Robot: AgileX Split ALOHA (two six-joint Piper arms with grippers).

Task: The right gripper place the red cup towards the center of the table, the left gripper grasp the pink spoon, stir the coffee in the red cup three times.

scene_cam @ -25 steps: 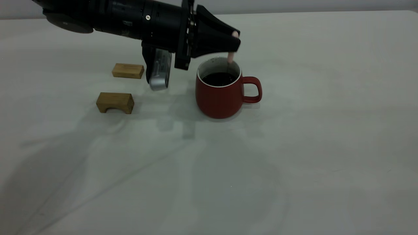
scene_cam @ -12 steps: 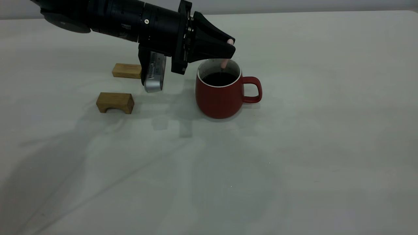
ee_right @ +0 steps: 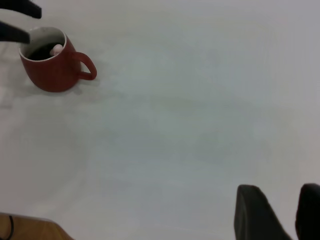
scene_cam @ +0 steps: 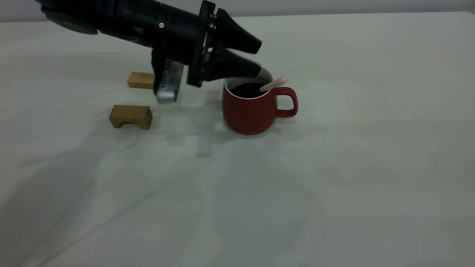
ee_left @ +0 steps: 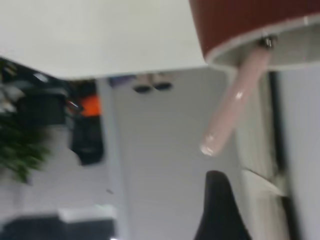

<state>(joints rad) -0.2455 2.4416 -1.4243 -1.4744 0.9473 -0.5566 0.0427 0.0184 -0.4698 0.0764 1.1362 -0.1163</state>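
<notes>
The left gripper hangs just above the far-left rim of the rounded dark red matte mug with its white lining and loop handle, and its two black fingers stand spread apart, one above the other, with nothing between them. The slim spoon with the pale pink handle lies free in the mug, bowl sunk in the dark, nearly black coffee, shaft leaning on the rim right above the loop handle, pink end poking out to the right and slightly upward. That is the relation that matters: the spoon's long axis runs left to right, low at the coffee and high at the handle side, and its free end lies right of and a touch below the open fingertips, close but apart. The left wrist view shows the pink shaft crossing the white rim, with one black finger clear of it. The mug stands on the wide pale grey-green tabletop, towards its middle, with two tan wooden blocks well off to its left. The right gripper sits far off to the right, high over bare table, fingers parted and empty. By my reading the left arm is far the nearer to the spoon.
</notes>
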